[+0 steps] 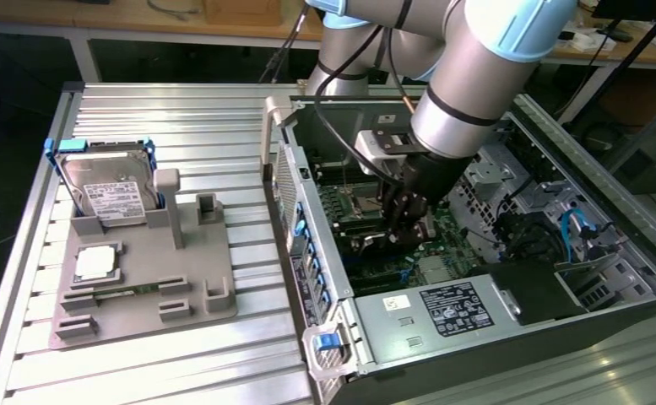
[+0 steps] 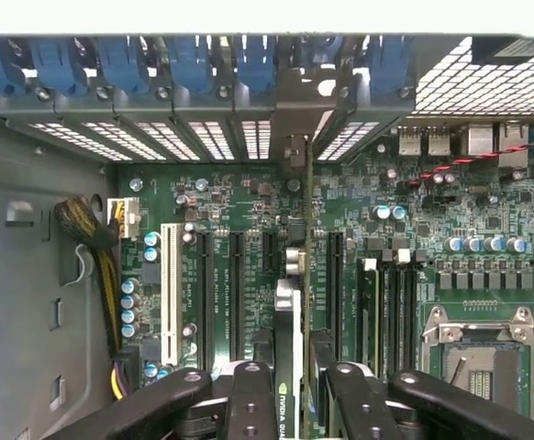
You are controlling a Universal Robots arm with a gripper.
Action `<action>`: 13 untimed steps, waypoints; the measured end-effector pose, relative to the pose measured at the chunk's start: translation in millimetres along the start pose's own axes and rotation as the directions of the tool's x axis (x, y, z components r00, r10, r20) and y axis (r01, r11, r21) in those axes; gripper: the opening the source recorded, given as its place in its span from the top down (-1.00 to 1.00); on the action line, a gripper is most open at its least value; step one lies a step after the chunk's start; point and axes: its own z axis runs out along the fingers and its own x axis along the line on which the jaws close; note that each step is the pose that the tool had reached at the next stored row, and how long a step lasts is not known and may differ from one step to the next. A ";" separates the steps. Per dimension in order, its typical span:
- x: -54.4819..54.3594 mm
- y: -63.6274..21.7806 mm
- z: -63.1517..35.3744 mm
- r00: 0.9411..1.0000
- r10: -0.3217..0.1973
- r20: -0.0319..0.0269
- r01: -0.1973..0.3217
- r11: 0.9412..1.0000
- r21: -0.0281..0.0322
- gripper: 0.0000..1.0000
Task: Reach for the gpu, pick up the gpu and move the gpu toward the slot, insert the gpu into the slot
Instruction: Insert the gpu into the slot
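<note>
Computer case (image 1: 463,304): open side up, walls ringing the motherboard (image 2: 239,197); drive cage and cables crowd the exterior view's right.

Gripper (image 1: 404,229): lowered inside the case, fingers (image 2: 250,403) partly apart, clamped on the gpu.

Gpu (image 2: 290,367): edge-on, upright between the fingers, over the long slots (image 2: 235,275), bracket (image 2: 296,137) toward the rear vents.

Hard drive (image 1: 108,190): on the grey stand (image 1: 148,295) outside, well apart.

A robotics lab or electronics workshop — a ribbed aluminium table (image 1: 148,371) carries an open computer case (image 1: 474,312) on the exterior view's right and a grey parts fixture (image 1: 136,287) on its left, wooden workbenches (image 1: 136,17) standing far behind.
</note>
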 end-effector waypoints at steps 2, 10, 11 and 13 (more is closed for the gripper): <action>-0.5 -0.1 0.1 1.000 0.000 -0.002 0.000 1.000 0.001 0.47; -5.8 0.4 -8.5 1.000 0.001 -0.012 -0.001 1.000 0.003 0.47; -5.9 0.5 -8.4 1.000 0.001 -0.012 -0.001 1.000 0.003 0.47; -5.9 0.5 -8.3 1.000 0.001 -0.012 -0.001 1.000 0.003 0.47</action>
